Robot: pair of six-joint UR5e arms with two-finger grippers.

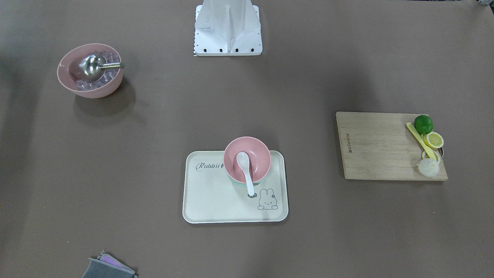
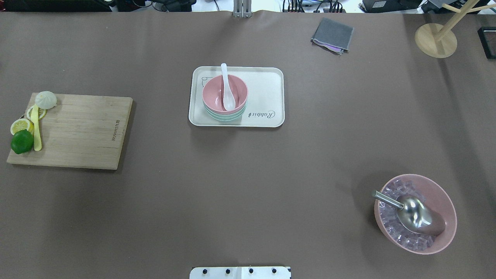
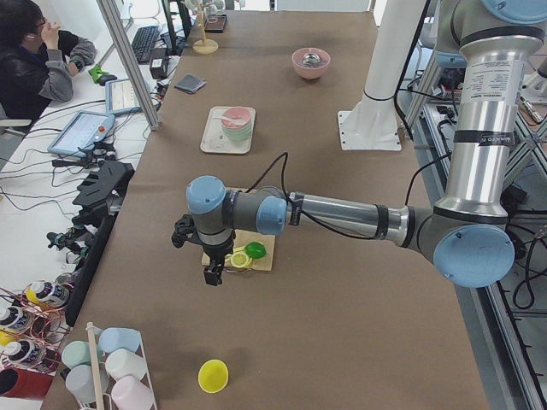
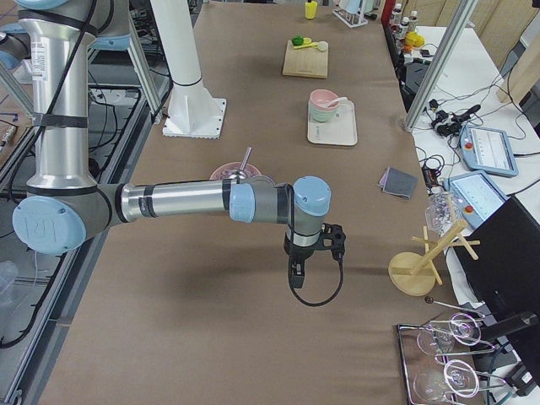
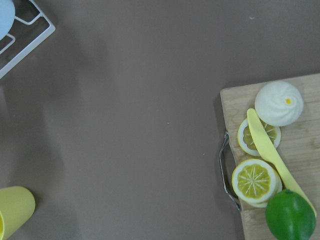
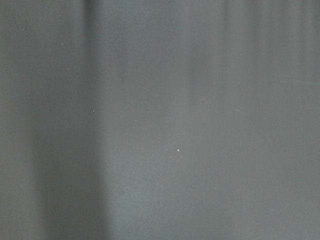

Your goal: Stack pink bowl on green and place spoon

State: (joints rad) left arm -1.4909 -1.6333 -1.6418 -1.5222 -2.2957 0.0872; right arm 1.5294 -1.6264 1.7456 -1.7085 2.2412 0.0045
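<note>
A pink bowl (image 1: 259, 153) sits stacked on a green bowl (image 1: 238, 183) on a cream rabbit tray (image 1: 216, 200) at the table's middle. A white spoon (image 1: 245, 170) lies in the pink bowl with its handle over the rim. The stack also shows in the overhead view: pink bowl (image 2: 214, 91), green bowl (image 2: 224, 116), spoon (image 2: 226, 88). My left gripper (image 3: 212, 273) hangs over the table's left end near the cutting board. My right gripper (image 4: 295, 274) hangs over the right end, beyond the ice bowl. I cannot tell whether either is open or shut.
A large pink bowl (image 2: 445, 217) with ice cubes and a metal scoop (image 2: 412, 215) stands at the right. A wooden cutting board (image 2: 77, 131) holds a lime, lemon slices, a yellow knife and a bun. A grey cloth (image 2: 332, 35), a wooden stand (image 2: 436, 38) and a yellow cup (image 3: 213, 376) stand at the edges.
</note>
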